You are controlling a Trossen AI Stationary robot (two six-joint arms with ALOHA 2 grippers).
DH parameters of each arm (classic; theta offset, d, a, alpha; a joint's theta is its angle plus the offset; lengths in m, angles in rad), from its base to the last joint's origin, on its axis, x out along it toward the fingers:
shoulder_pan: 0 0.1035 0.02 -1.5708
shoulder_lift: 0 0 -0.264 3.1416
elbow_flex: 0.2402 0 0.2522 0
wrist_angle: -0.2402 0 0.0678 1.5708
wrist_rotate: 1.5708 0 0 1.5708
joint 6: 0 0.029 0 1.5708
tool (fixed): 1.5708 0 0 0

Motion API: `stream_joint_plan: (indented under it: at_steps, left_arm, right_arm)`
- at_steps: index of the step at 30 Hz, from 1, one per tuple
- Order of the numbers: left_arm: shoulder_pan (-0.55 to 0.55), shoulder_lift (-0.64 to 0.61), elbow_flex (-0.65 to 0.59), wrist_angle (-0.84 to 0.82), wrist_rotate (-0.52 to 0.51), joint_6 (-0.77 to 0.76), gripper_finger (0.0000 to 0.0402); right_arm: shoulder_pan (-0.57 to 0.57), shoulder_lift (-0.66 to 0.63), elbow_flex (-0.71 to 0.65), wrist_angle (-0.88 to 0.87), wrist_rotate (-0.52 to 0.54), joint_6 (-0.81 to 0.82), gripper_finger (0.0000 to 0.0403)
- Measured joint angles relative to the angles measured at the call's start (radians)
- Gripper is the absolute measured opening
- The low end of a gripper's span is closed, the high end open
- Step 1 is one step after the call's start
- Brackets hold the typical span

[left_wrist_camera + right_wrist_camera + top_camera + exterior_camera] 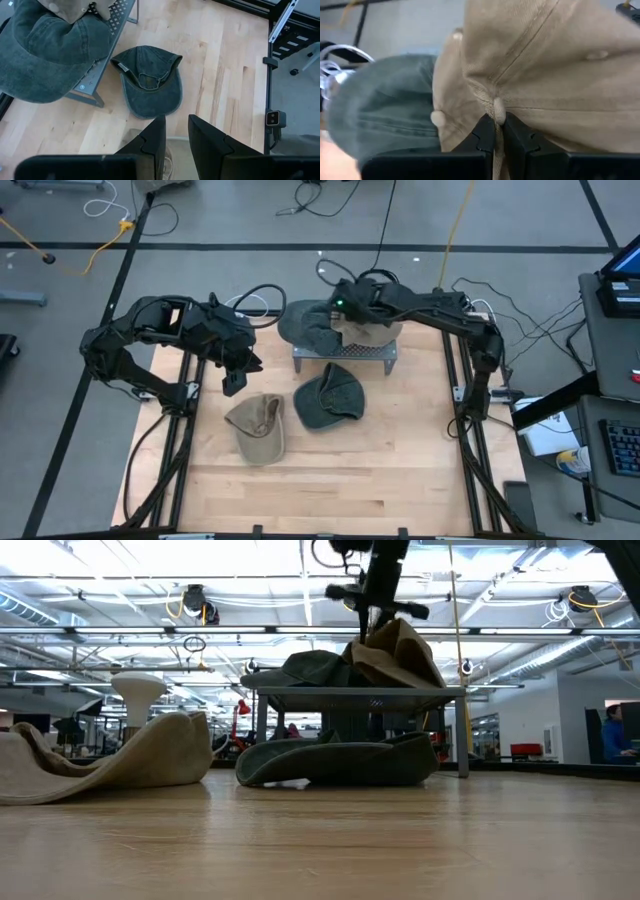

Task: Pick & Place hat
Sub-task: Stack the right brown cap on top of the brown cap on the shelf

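Table (pixel 400 470): light wood top, carrying a rack at the back middle and two hats on the bare boards in front of it.
Rack (pixel 345 355): small metal stand; a green hat (pixel 305 325) is draped over its left side, a tan hat (pixel 370 332) sits beside it on the right.
Loose hats: a green cap (pixel 330 395) lies upside down just in front of the rack; a tan cap (pixel 258 425) lies to its left, nearer the table's front.
Right gripper (pixel 498 131): over the rack, pinched tight on a fold of the tan hat near its crown button, the cloth bunched up between the fingers.
Left gripper (pixel 176 136): above the table's left side, holding nothing, fingers narrowly parted.
Key relation: the green cap lies just ahead of the left gripper, toward the table's middle, brim pointing left; the tan cap sits close beneath it. The left arm is the nearer one for either loose hat, as I judge it.
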Motion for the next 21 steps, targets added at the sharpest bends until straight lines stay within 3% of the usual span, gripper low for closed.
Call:
stream_joint_plan:
  at_steps: [14,21]
  left_arm:
    - [0.0,0.0,0.0,0.0,0.0,0.0,0.0085]
    - [0.0,0.0,0.0,0.0,0.0,0.0,0.0085]
  right_arm:
    - [-0.017,0.088,0.0,0.034,-0.034,-0.06,0.0014]
    - [-0.024,0.088,0.0,0.034,-0.062,-0.09,0.0056]
